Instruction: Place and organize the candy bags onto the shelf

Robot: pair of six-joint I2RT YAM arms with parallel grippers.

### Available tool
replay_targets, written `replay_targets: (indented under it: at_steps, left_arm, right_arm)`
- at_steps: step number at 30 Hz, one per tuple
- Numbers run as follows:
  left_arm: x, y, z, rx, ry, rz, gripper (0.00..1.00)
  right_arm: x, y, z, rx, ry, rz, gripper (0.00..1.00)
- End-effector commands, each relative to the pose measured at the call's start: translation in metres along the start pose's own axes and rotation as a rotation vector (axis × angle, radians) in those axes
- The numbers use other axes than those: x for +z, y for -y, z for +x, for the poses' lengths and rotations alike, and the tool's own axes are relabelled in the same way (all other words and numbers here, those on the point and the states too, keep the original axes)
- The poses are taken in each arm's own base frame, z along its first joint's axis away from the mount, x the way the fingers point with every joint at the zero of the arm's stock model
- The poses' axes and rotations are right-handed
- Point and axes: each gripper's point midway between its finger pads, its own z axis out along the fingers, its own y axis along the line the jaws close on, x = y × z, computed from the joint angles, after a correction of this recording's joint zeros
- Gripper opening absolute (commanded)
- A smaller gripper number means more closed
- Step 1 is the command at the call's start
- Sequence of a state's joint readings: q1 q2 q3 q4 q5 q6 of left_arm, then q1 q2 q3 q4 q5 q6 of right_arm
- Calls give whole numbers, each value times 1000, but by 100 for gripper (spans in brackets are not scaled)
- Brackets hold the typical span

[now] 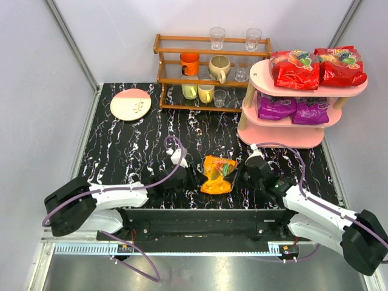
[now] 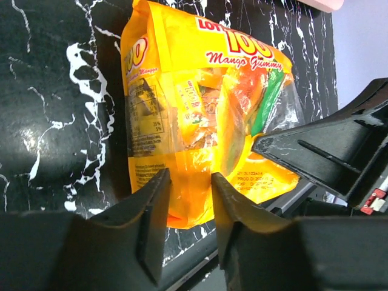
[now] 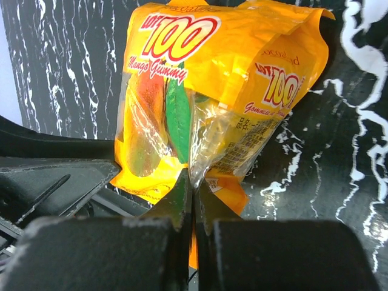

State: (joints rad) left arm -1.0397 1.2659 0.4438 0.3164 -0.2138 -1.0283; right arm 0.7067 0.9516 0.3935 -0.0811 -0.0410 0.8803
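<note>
An orange candy bag point(image 1: 218, 174) labelled mango gummy lies crumpled on the black marble table near the front edge, between my two grippers. My left gripper point(image 2: 188, 179) has its jaws a finger's width apart around a fold at the bag's near edge point(image 2: 200, 91), and the bag fills the gap. My right gripper point(image 3: 193, 191) is pinched shut on the bag's seam point(image 3: 224, 66) from the other side. The pink shelf point(image 1: 285, 138) stands at the back right. Two red candy bags point(image 1: 295, 68) lie on its top tier and two purple ones point(image 1: 277, 108) on the middle tier.
A brown wooden rack point(image 1: 212, 53) with cups and glasses stands at the back, left of the shelf. A pink and white plate point(image 1: 131, 104) lies at the back left. Grey walls close in the table on both sides.
</note>
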Motion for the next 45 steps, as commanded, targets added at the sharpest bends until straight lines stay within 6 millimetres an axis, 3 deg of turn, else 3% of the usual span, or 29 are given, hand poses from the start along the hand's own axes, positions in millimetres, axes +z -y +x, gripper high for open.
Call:
replay_targets:
  at_steps: [1,4,7,13,17,21,23,27,30,31,33,36,45]
  left_arm:
    - [7,41,-15,0,43,129,32]
    - [12,46,-11,8,28,148,33]
    - [18,49,-5,8,3,161,46]
    - [26,52,10,3,-38,195,50]
    - [30,48,19,2,-57,203,31]
    - [35,48,27,-3,-81,223,0]
    - [37,54,25,0,-78,240,0]
    - [46,71,17,93,-72,249,0]
    - [56,92,3,167,-57,253,0]
    - [61,109,-6,182,-38,273,0]
    - [67,118,-11,231,-31,276,0]
    - [81,138,-24,260,-16,303,0]
    - [120,148,-32,268,-39,346,0]
  right_arm:
    - [-10,4,-24,41,120,40,0]
    - [-15,6,-29,43,139,58,0]
    - [-17,8,-33,48,147,68,0]
    - [-17,14,-32,73,153,85,0]
    - [-18,16,-33,87,161,84,0]
    - [-21,13,-39,90,177,81,0]
    - [-25,14,-43,79,194,96,0]
    - [-56,18,-82,67,372,177,0]
    - [-76,19,-109,57,483,227,0]
    - [-81,20,-116,55,508,244,0]
    - [-92,26,-133,49,564,303,0]
    - [-101,38,-152,56,619,368,0]
    - [-110,77,-193,83,685,485,0]
